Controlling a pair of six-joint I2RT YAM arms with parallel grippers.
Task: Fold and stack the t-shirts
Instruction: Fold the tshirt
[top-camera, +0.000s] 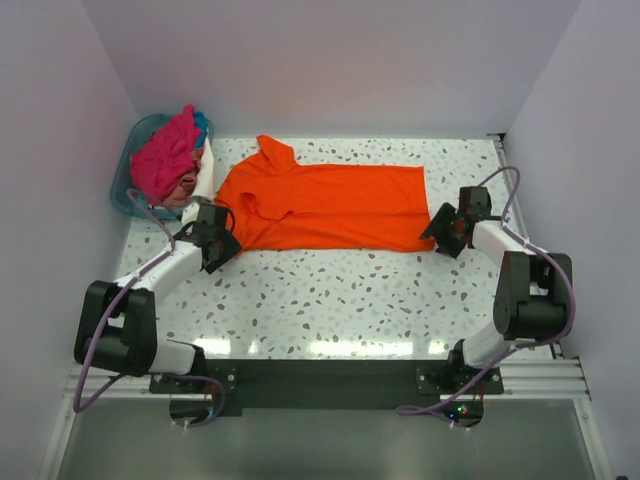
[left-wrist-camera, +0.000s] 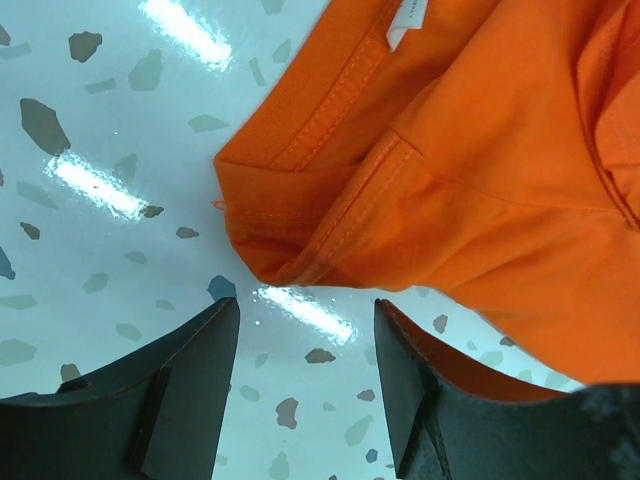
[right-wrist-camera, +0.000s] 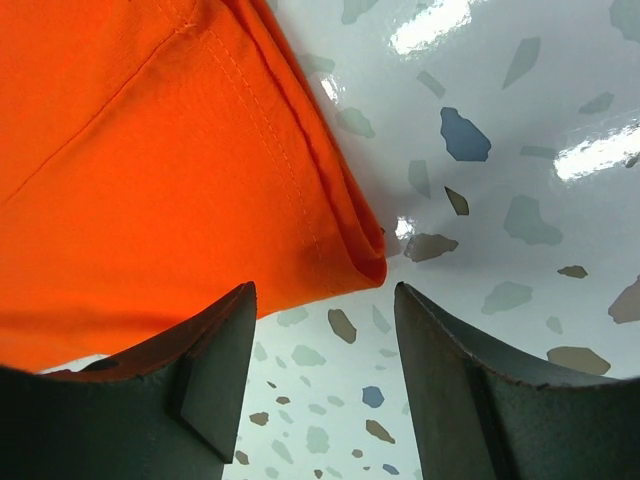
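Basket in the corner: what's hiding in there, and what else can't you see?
- Basket, top view: the pink shirt heaped on top hides whatever lies underneath.
- Orange shirt label, left wrist view: cut off by the top edge, nothing readable.
- Right wrist view: only one shirt corner shows.

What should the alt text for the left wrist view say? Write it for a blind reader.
A folded edge of the orange t-shirt, its white neck label at the top, lies on the speckled white table. The left gripper stands open just short of it, nothing between its two dark fingers.
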